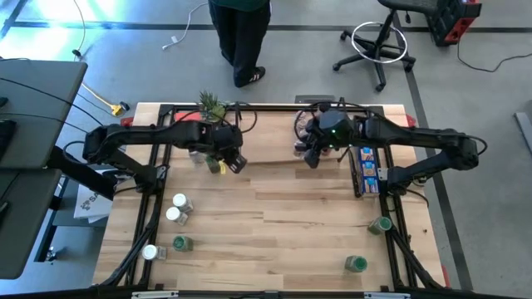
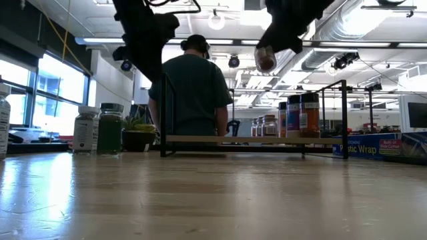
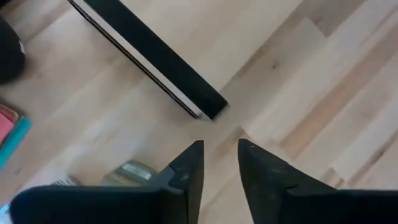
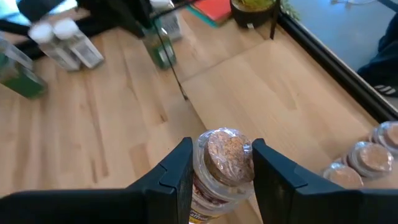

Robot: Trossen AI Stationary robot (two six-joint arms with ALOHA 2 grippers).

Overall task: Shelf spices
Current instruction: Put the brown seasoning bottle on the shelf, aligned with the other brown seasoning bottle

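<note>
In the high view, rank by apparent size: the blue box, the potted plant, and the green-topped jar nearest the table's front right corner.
1. Blue box, clearly longest.
2. Potted plant.
3. Green-topped jar, though close to the plant in spread, so that pair is unsure.

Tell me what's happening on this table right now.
The right hand holds a clear-topped spice jar above the shelf, where several jars already stand. The left hand hangs empty near the shelf's left end. More jars wait on the table. A person stands behind.
</note>
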